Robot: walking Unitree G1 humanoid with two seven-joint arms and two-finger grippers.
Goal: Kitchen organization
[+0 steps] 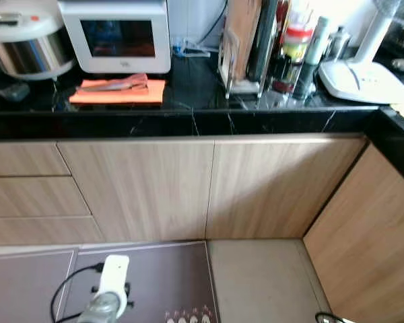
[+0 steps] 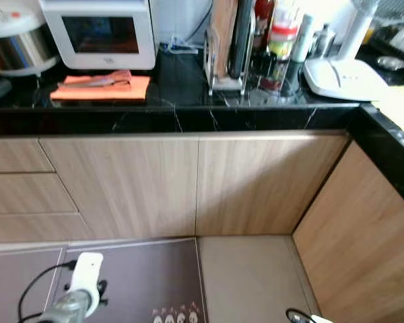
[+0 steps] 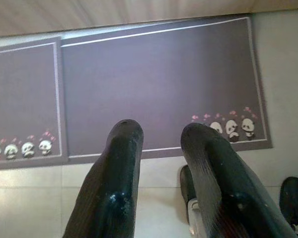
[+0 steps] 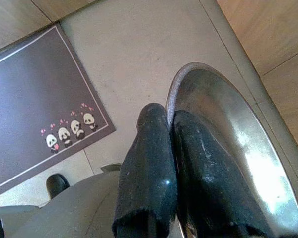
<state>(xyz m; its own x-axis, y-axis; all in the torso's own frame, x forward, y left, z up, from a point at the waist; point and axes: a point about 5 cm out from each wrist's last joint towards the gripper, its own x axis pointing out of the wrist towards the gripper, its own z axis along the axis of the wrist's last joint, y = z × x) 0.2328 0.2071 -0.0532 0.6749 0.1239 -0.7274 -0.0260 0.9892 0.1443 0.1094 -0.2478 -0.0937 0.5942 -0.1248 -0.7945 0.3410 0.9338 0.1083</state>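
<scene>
The robot stands facing the black countertop (image 1: 188, 101) with its right gripper (image 4: 170, 148) hanging low over the floor, fingers clamped on the rim of a shiny metal plate (image 4: 238, 148), so the piece is in hand but not yet put away. The left gripper (image 3: 161, 148) hangs idle above the panda mat (image 3: 154, 84), fingers apart and empty. I'd judge the carrying is underway, and finding the plate a spot up on the counter is left.
</scene>
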